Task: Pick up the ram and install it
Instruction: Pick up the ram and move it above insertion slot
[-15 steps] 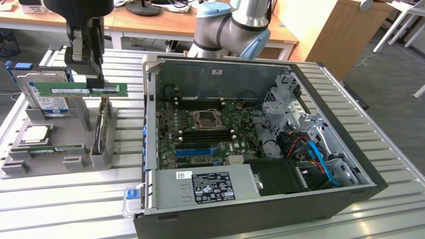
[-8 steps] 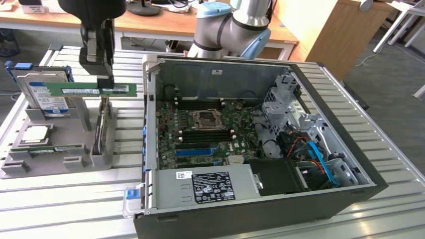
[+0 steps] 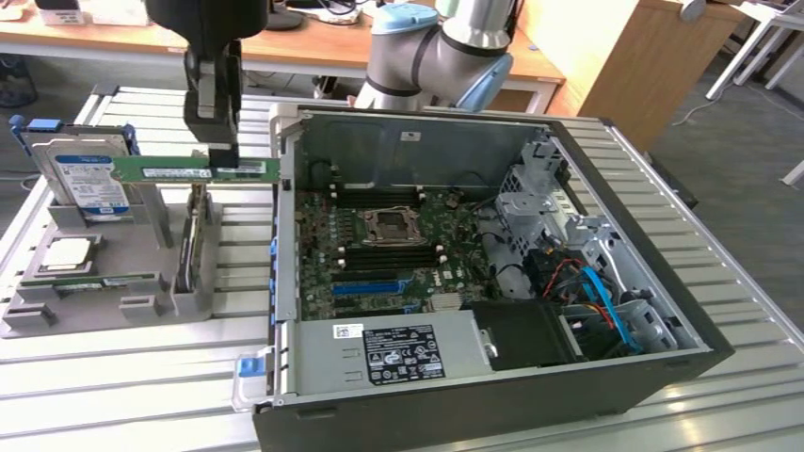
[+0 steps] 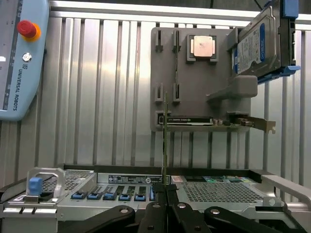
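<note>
The ram [image 3: 164, 171] is a long green stick with a white label. It hangs level in the air above the grey parts holder [image 3: 75, 311], just off the open computer case's [image 3: 503, 395] side wall on the exterior view's left. My black gripper [image 3: 224, 162] comes down from above and is shut on the ram's upper edge, toward the end nearer the case. In the wrist view the ram [image 4: 165, 141] shows edge-on as a thin strip rising from between my fingertips, where the gripper [image 4: 165, 190] pinches it. The black memory slots [image 3: 377, 252] lie on the motherboard beside the processor socket [image 3: 386, 226].
The holder carries an upright hard drive [image 3: 86, 179], a processor chip [image 3: 70, 254] and a card standing on its edge. A power supply [image 3: 395, 353] and cables fill the case's near end. A teach pendant [image 4: 19, 53] lies on the slatted table. The arm's base [image 3: 440, 56] stands behind the case.
</note>
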`<state>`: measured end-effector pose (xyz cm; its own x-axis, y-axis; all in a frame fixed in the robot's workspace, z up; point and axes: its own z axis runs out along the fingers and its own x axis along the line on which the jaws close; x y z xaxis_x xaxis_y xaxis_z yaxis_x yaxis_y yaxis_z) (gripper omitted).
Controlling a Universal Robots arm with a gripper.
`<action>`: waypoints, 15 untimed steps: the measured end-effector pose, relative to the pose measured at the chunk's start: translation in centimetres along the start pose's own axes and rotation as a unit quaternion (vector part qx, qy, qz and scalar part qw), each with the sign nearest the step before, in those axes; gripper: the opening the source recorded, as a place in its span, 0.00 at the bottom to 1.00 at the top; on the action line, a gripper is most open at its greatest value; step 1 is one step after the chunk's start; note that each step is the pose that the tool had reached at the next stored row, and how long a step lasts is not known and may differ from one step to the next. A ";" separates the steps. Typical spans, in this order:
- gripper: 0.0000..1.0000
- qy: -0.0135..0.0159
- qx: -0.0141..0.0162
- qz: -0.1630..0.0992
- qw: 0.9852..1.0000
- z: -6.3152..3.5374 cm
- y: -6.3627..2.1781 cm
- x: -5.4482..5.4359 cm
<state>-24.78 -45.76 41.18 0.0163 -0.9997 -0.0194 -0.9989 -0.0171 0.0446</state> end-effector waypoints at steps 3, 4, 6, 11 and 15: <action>0.12 0.000 0.000 0.000 1.000 -0.03 -0.73 0.0; 0.12 0.000 0.000 0.000 1.000 -0.04 -0.98 0.0; 0.12 0.000 0.000 0.000 1.000 -0.06 -1.48 0.0; 0.12 0.000 0.000 0.000 1.000 -0.12 -2.68 0.0; 0.12 0.000 0.000 0.000 1.000 -0.16 -3.59 0.1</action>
<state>-21.18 -45.76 41.18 0.0166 -0.9997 -0.0194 -0.9989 -0.0175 0.0446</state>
